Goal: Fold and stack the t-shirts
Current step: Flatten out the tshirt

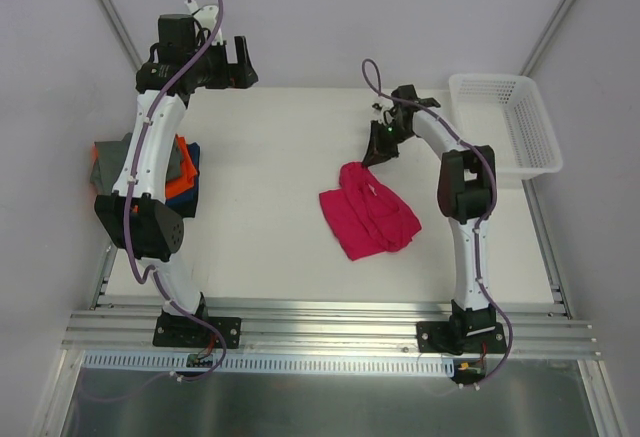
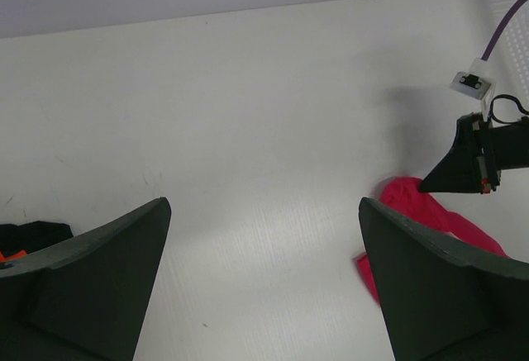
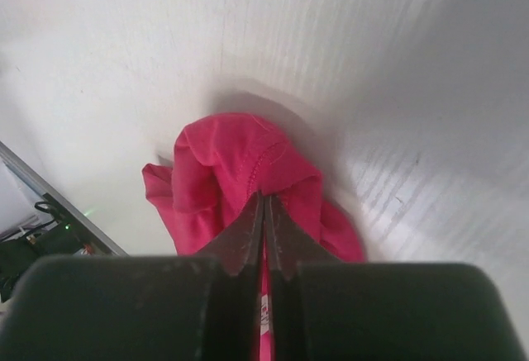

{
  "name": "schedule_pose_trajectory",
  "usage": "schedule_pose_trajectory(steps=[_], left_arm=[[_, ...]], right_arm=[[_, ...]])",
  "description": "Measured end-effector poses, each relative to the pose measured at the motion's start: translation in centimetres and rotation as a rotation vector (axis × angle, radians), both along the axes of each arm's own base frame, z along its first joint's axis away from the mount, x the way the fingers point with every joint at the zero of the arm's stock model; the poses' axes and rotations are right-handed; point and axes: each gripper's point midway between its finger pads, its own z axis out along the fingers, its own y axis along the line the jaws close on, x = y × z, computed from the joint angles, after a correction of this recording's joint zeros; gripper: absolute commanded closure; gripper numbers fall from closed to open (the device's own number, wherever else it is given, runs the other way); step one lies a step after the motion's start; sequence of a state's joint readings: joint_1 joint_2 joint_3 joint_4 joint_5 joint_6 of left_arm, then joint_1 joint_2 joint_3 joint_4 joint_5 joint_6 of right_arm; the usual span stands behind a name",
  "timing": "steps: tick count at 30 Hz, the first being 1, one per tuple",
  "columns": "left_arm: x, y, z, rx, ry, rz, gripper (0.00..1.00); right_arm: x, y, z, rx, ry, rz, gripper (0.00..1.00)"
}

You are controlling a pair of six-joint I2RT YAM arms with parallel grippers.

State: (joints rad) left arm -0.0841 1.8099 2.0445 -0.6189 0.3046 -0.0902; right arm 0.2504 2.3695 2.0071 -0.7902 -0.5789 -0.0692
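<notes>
With the right gripper (image 3: 264, 202) pinched shut on the far edge of the crumpled pink shirt (image 1: 368, 212), right of centre on the table (image 1: 270, 157) — left gripper (image 1: 232, 60) wide open, holding nothing — lift slowly so the cloth unfurls, not slips.

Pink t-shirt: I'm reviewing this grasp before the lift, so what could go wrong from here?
1. The right gripper is shut on one small fold of the pink t-shirt; so thin a pinch could slip when lifted.
2. The shirt lies crumpled, so a pull from one point may drag it as a lump.
3. The left gripper hangs open well away, giving no second hold.
</notes>
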Motion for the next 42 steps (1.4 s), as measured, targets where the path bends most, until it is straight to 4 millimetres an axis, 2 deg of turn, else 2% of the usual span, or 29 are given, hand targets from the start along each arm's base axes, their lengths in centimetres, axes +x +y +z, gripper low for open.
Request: schedule_pose_trajectory(steps=[3,5,9,12,14,16,19,23,25,27,28,31,33,34,36,38,40,42], left_arm=[[0.0,0.0,0.0,-0.003,0.002,0.004,0.01],[0.2,0.4,-0.1,0.002,0.004,0.030,0.01],[0.6,1.7,0.2,0.014,-0.001,0.098,0.01],[1.1,3.8,0.8,0.019,-0.014,0.193,0.01],[1.4,5.7,1.2,0.019,-0.022,0.276,0.01],[1.6,7.5,1.2,0.028,-0.023,0.354,0.01],[1.7,9.9,1.3,0.042,-0.027,0.462,0.01],[1.5,11.4,1.7,0.064,-0.040,0.526,0.01],[1.4,11.8,2.0,0.071,-0.046,0.544,0.01],[1.3,12.0,2.1,0.077,-0.050,0.556,0.01],[1.3,12.1,2.1,0.077,-0.053,0.559,0.01],[1.3,12.1,2.2,0.077,-0.055,0.559,0.01],[1.4,12.1,2.5,0.076,-0.061,0.560,0.01],[1.4,12.1,2.6,0.074,-0.066,0.560,0.01],[1.5,12.1,3.0,0.072,-0.075,0.561,0.01],[1.5,12.1,3.2,0.070,-0.081,0.560,0.01],[1.5,12.1,3.3,0.069,-0.084,0.561,0.01],[1.6,12.1,3.4,0.069,-0.087,0.561,0.01]], right_arm=[[1.2,-0.2,1.9,-0.008,-0.062,-0.006,0.99],[2.4,0.0,4.4,-0.003,-0.136,-0.007,0.99],[4.2,1.0,11.3,0.040,-0.313,-0.001,0.99],[4.8,3.2,17.5,0.107,-0.468,0.028,0.99],[4.1,5.4,21.2,0.167,-0.552,0.060,0.99],[2.7,8.3,24.5,0.239,-0.610,0.100,0.99],[-0.1,13.4,28.8,0.367,-0.681,0.177,1.00],[-3.5,18.5,32.8,0.495,-0.751,0.253,1.00],[-4.3,19.6,34.6,0.538,-0.789,0.254,1.00],[-4.1,18.9,36.0,0.545,-0.821,0.232,1.00],[-3.7,17.9,36.6,0.538,-0.840,0.210,1.00],[-1.4,13.4,37.7,0.487,-0.885,0.122,1.00],[1.6,8.8,38.0,0.417,-0.932,0.028,1.00],[2.6,7.3,38.0,0.384,-0.950,-0.007,1.00],[5.9,1.8,37.5,0.280,-0.993,-0.111,1.00],[7.8,-2.3,37.1,0.187,-1.018,-0.188,1.00],[8.5,-4.2,37.4,0.137,-1.048,-0.222,1.00],[8.5,-4.2,38.4,0.131,-1.079,-0.224,1.00]])
